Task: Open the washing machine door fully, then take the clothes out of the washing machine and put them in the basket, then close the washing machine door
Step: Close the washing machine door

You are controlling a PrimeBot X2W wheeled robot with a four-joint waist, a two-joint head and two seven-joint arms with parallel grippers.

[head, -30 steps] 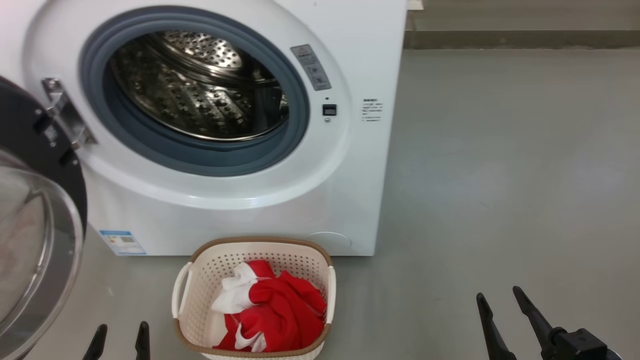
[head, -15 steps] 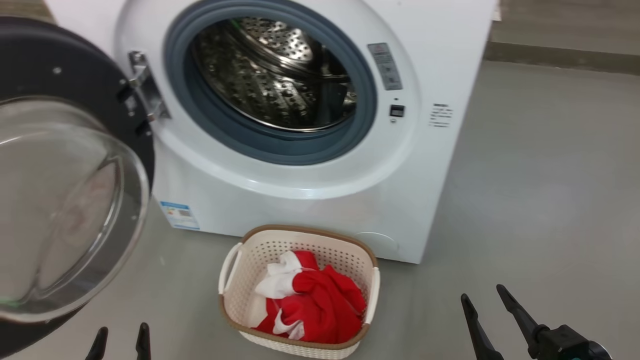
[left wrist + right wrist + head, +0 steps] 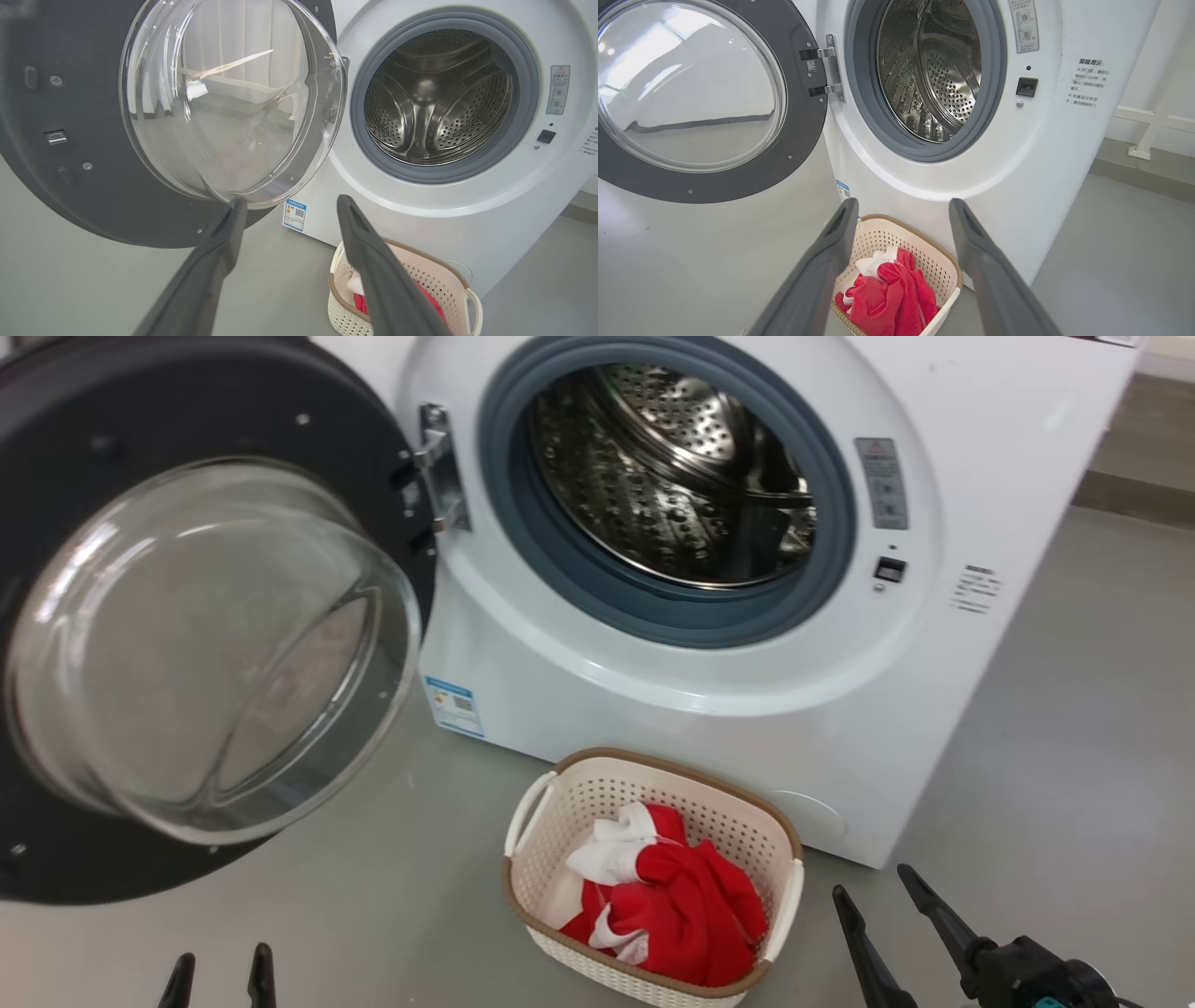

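Two pairs of fingers point(image 3: 260, 980) spread, clothes point(image 3: 691, 915) between them — untouched

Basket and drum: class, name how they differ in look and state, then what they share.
The basket is cream plastic with a brown rim; the drum is shiny steel. The basket holds red clothes; the drum looks empty. The basket opens upward on the floor; the drum faces forward inside the washer. Both are perforated.
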